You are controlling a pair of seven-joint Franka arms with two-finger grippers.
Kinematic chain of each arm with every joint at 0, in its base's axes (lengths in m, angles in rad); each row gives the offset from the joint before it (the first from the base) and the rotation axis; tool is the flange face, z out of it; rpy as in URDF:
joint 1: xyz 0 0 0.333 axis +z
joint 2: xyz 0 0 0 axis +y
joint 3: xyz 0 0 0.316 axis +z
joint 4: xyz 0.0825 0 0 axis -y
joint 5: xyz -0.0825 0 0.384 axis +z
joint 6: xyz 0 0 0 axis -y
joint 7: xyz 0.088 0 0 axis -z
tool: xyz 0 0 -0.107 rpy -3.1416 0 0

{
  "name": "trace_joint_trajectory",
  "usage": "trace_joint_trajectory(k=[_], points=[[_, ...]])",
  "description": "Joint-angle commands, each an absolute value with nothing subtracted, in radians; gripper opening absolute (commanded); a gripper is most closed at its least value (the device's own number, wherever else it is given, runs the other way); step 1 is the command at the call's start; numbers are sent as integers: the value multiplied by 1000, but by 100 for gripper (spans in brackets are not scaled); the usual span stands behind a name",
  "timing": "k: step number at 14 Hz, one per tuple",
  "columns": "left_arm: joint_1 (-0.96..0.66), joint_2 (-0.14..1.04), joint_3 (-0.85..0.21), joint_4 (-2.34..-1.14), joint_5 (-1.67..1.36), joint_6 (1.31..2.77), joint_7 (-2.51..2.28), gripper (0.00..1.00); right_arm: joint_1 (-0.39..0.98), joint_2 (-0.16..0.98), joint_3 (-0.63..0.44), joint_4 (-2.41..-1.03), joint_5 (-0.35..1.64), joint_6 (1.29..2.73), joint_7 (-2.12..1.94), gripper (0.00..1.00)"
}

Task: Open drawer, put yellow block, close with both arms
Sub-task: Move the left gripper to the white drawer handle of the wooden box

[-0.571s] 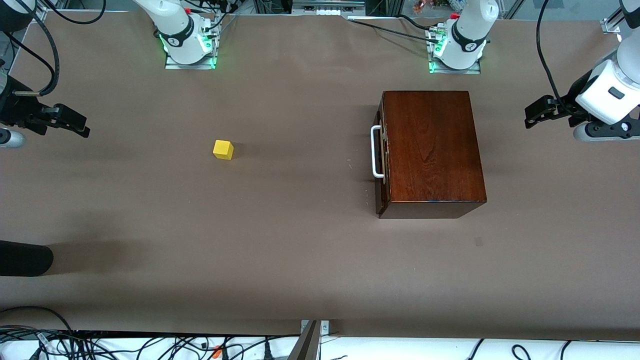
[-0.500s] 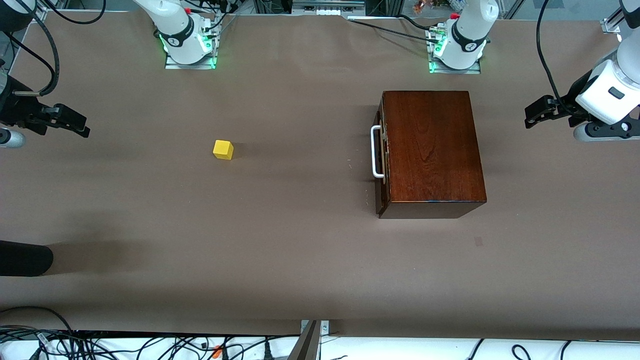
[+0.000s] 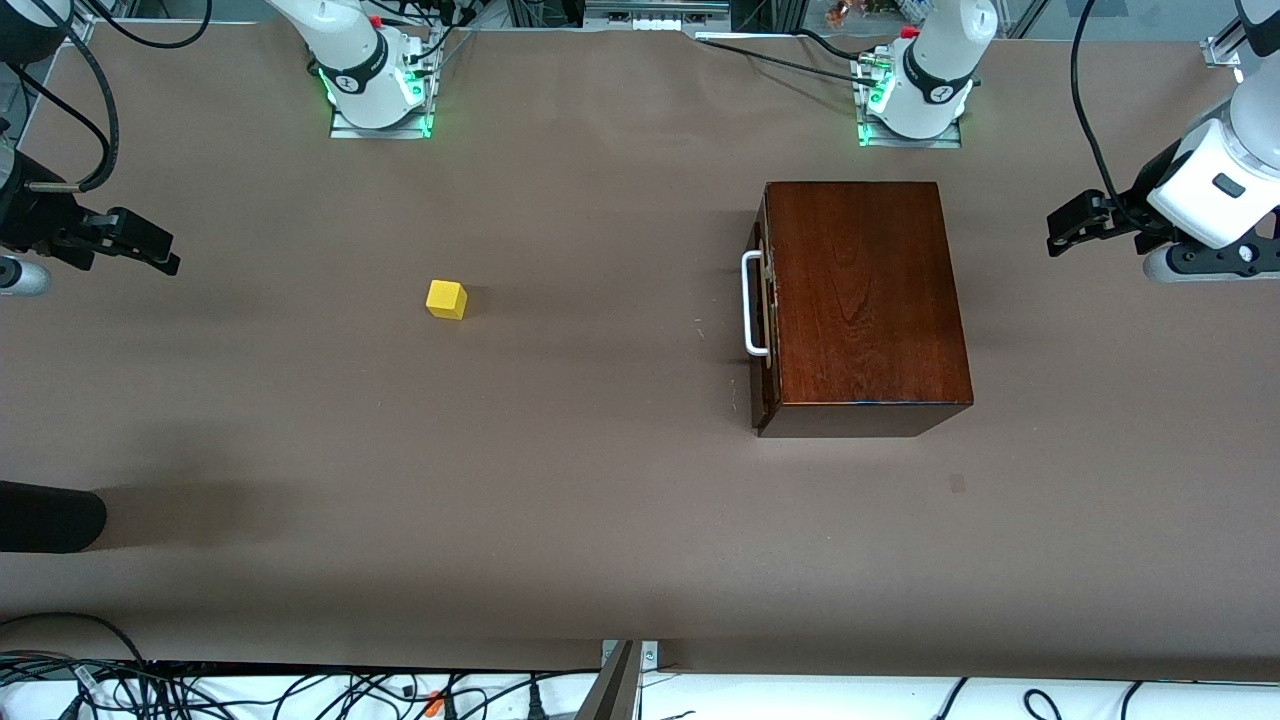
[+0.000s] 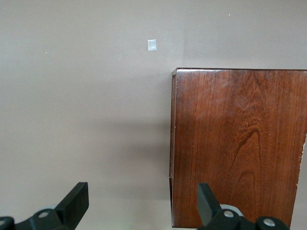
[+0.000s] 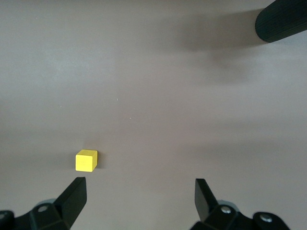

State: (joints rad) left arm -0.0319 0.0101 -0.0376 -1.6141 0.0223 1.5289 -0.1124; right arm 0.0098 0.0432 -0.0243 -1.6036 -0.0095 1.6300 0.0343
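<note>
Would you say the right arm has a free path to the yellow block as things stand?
Probably yes. The yellow block sits alone on bare table, nothing beside or over it. The right gripper hangs open toward the right arm's end, holding nothing; the drawer box stands well apart.

Table [image 3: 560, 520] — one broad top covered edge to edge in matte grey-brown sheeting, lit evenly from above with soft shadows. A small pale square patch [image 3: 957, 484] lies on the covering toward the left arm's end, nearer the front camera. Black cylinder [image 3: 45, 517] — dark rounded end reaching in over the table edge at the right arm's end, casting a wide soft shadow. Tangle of black cables [image 3: 250, 690] on a white surface along the table's nearest edge. A metal bracket [image 3: 625, 680] at the middle of that edge. Aluminium framing [image 3: 655, 12] and more cabling along the edge farthest from the front camera.
</note>
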Motion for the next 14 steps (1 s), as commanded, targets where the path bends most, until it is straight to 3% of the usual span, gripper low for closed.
trace_joint_trajectory(k=[1, 8, 14], points=[[-32, 26, -35, -1582, -6, 1512, -107, 100, 8, 38, -26, -1592, 2, 1615, 37, 100], [-49, 75, -40, -1583, -8, 1540, -109, 100, 8, 35, -26, -1592, 2, 1614, 35, 100], [-54, 106, -193, -1577, -8, 1594, -161, 100, 8, 35, -23, -1591, -2, 1615, 35, 100]])
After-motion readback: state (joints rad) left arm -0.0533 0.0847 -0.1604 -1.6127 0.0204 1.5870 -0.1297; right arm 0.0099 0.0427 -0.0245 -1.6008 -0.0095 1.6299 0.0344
